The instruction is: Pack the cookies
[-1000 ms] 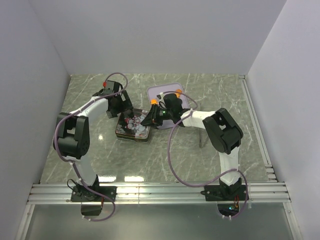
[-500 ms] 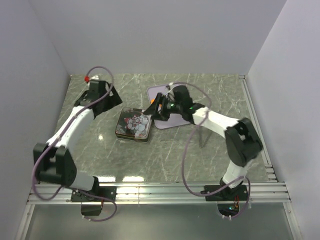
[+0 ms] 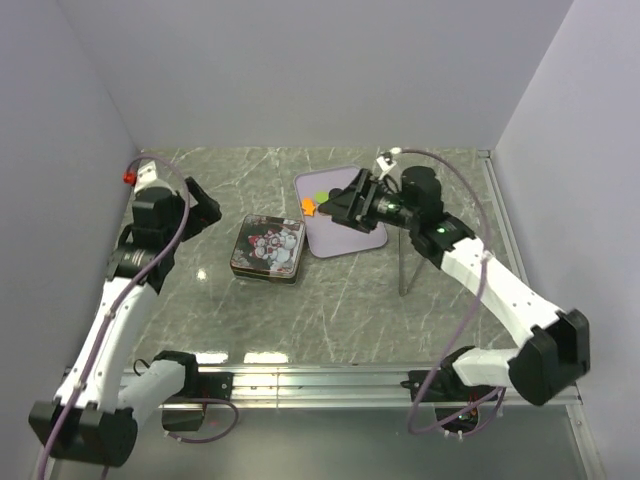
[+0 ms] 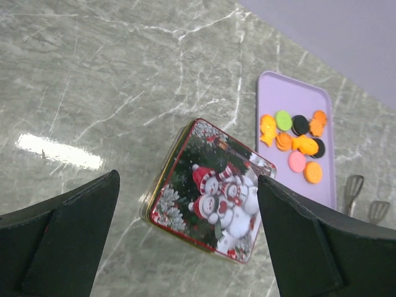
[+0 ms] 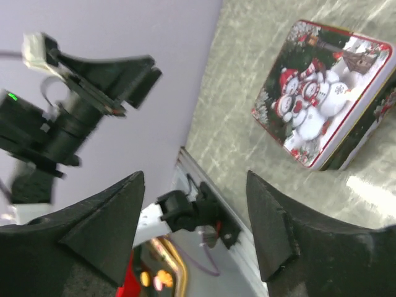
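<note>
Grey marble table (image 3: 330, 310), pale walls around: the cookies (image 4: 297, 139) lie on a lilac tray (image 4: 278, 86) just beside a lidded snowman tin (image 4: 213, 192). Left gripper (image 4: 187, 176) hangs with jaws wide, empty; right gripper (image 5: 195, 176) has jaws parted, holding nothing

Overhead camera looks down; both wrist cameras share the tin (image 4: 210, 201).

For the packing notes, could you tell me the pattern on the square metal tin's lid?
The tin's lid shows snowmen in red hats; clearest in the left wrist view.
</note>
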